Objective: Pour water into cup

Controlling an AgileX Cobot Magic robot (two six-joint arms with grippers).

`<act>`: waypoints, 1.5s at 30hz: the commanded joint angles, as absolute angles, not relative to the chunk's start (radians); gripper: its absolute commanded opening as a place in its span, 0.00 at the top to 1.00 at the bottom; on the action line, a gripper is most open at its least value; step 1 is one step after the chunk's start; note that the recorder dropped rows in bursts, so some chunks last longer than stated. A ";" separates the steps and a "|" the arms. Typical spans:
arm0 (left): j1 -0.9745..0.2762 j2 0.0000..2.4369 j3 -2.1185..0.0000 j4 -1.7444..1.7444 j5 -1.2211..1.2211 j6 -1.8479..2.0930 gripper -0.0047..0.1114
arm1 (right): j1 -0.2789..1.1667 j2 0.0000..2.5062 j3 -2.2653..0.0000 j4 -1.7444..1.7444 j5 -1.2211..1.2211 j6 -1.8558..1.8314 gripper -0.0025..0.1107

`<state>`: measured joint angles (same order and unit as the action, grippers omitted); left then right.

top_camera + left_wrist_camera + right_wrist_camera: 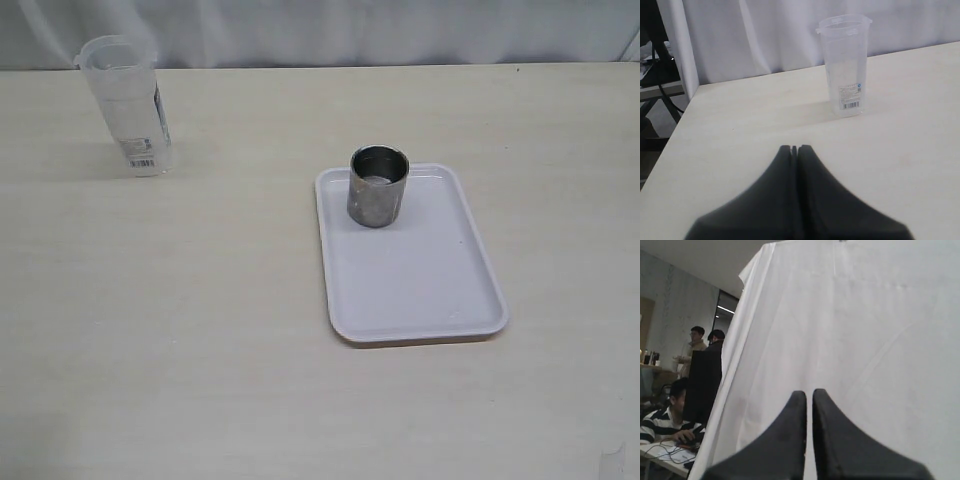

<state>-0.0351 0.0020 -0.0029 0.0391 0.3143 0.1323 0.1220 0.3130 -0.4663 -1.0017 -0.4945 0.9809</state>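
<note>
- At the far left of the exterior view, near the back edge of the pale table (200, 350), a tall translucent pitcher (128, 110) stands upright with its barcode label (142, 158) turned toward the camera.
- Inside it the water (847, 82) is hard to tell from the clear wall; it seems to fill the lower part, though the level is not plain.
- From the left wrist view, the left gripper (795, 148) has its two dark fingers pressed flat together with nothing between them. It hangs over bare table, and the pitcher is ahead of it and well apart.
- Right of the table's middle lies a white rectangular tray (420, 290), flat on the wood.
- On the tray's far left corner the cup (378, 186) stands upright, grey steel with its mouth open upward, well apart from the pitcher.
- From the right wrist view, the right gripper (809, 392) is drawn in to a thin slit and holds nothing. It faces a white curtain (865, 340), beside which a seated man (662, 422) shows.
</note>
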 commanded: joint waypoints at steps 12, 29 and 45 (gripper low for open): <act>-0.030 0.000 0.000 0.040 0.308 0.126 0.96 | 0.118 0.173 -0.463 -1.004 -0.498 0.987 0.94; -0.030 0.000 0.000 0.040 0.308 0.126 0.96 | 0.118 0.171 -0.381 -0.401 -0.491 0.446 0.94; -0.030 0.000 0.000 0.040 0.308 0.126 0.96 | 0.116 0.000 0.000 0.040 -0.312 -0.164 0.94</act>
<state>-0.0351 0.0020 -0.0029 0.0391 0.3143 0.1323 0.1220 0.0042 -0.0469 0.0287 -0.3328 -0.1408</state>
